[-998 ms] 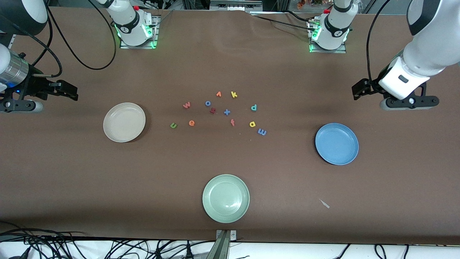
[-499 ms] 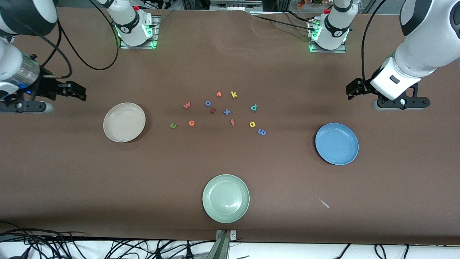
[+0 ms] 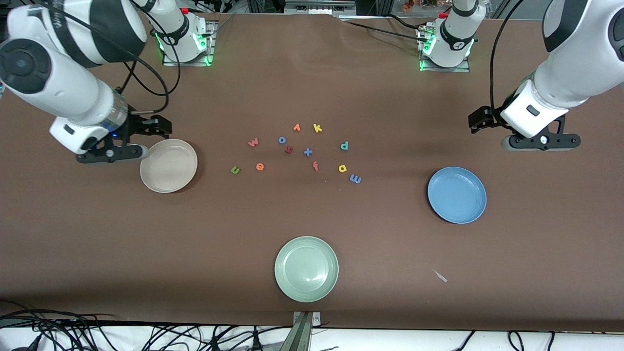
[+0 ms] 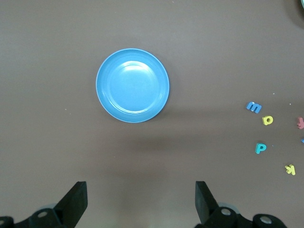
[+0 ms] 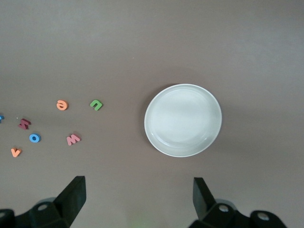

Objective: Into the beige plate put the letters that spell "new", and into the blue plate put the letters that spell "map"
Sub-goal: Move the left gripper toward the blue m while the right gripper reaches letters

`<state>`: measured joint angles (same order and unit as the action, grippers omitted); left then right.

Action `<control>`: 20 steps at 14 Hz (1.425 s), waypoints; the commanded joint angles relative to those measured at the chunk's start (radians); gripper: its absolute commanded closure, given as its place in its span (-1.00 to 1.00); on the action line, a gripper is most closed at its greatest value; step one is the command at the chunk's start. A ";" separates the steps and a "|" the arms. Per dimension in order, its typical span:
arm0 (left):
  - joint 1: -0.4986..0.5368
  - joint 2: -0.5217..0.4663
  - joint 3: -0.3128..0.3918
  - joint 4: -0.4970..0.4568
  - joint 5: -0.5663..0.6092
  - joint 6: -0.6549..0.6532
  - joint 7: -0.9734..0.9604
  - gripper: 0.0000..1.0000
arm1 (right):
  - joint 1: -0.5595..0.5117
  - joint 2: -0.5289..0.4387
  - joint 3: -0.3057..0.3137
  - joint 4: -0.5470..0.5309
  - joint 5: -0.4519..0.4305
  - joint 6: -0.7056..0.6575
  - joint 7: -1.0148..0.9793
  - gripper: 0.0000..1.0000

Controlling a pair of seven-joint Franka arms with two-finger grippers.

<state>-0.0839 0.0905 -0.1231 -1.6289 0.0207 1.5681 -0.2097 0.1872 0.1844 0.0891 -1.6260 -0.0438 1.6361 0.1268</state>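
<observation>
Nothing sorted yet. Round cream-beige plate (image 3: 168, 165) centre-left of the front frame, round mid-blue plate (image 3: 457, 195) centre-right, both bare. Small foam letters lie in a loose cluster mid-frame on the brown surface (image 3: 312, 214): green n (image 3: 235, 169), orange e (image 3: 260, 166), pinkish-red w (image 3: 253, 142); blue m (image 3: 355, 179), yellow a (image 3: 342, 168), teal p (image 3: 344, 145).

Right pincer (image 5: 135, 199) spread, empty, over the beige plate's rim. Left pincer (image 4: 140, 199) spread, empty, over bare surface near the blue plate.

Letters likely light, soft, thin; pinch across the outer edges, low to the surface. The dark red letter (image 3: 288, 150) mid-cluster is hard to make out.

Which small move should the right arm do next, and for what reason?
Probably carry the right gripper, open and empty by the beige plate, over to the green n: all letters lie on the table, and that is the nearest one.
</observation>
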 commanded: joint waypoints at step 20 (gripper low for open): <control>-0.321 0.632 -0.004 0.092 -0.140 0.596 -1.004 -0.56 | 0.141 0.351 0.020 -0.236 0.024 0.735 0.692 -1.00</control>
<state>-0.3977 0.7359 -0.1346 -1.4843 -0.0854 2.0948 -1.1989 0.3140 0.5257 0.0911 -1.8177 -0.0369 2.2828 0.6832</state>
